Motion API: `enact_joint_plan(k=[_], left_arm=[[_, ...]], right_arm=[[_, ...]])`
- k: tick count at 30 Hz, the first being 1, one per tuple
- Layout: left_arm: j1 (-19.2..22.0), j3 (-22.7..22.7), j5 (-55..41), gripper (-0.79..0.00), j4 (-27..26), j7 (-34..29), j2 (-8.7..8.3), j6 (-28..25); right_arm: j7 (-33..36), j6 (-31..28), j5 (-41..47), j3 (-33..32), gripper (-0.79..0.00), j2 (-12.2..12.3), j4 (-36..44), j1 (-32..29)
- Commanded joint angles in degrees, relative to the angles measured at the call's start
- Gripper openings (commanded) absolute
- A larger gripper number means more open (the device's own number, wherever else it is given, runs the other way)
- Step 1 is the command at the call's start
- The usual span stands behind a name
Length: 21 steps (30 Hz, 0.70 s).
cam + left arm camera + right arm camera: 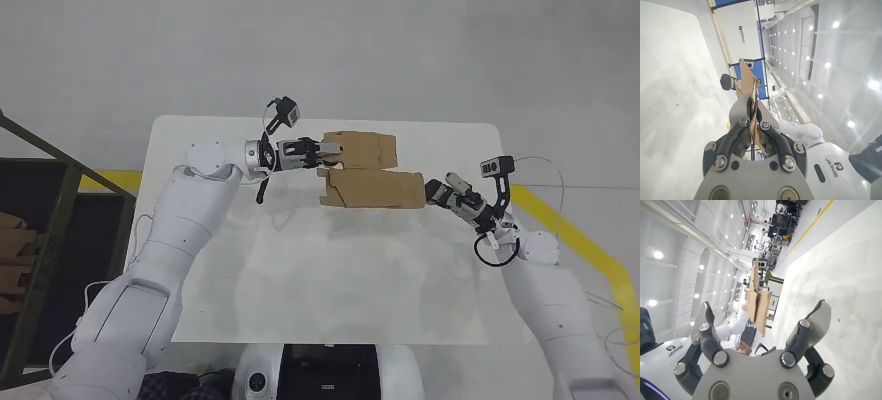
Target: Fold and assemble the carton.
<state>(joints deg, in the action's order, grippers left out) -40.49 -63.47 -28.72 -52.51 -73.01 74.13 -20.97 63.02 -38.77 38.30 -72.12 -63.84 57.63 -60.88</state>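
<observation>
Carton point(372, 186) is held unfolded over the far side of the table point(300, 300), the left gripper point(333, 152) clamped on one end, seemingly to steady it for folding. The right gripper point(443, 187) sits spread wide just beside the opposite end. Brown sheets point(10, 262) lie well apart, off the table.

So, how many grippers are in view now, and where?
2. The left gripper is shut on the carton at its left end. The right gripper, fingers open, is just off its right end, apart from it.

White rectangular table point(300, 290), rounded corners, faintly smudged, speckled top.
</observation>
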Motion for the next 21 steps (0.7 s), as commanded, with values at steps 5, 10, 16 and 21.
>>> enact_joint_plan(k=[5,10,16,21], left_arm=[[-0.39,0.13,0.7,-0.785,-1.16,-2.02,-0.33,-0.27],[-0.31,0.84,2.87,-0.785,-1.56,-0.71,-0.39,-0.57],[-0.78,1.35,4.12,-0.785,-2.45,0.22,-0.5,-0.81],[-1.09,1.32,4.18,-0.785,-2.61,0.31,-0.67,-0.6]], right_arm=[[4.55,2.05,1.11,3.66,0.0,-0.8,-0.16,2.19],[5.86,3.36,0.42,4.89,0.0,-0.66,0.54,2.75],[7.46,4.96,-0.12,6.81,-0.36,-0.64,0.4,3.72],[8.74,6.23,-0.21,7.78,-0.459,-0.3,0.98,4.14]])
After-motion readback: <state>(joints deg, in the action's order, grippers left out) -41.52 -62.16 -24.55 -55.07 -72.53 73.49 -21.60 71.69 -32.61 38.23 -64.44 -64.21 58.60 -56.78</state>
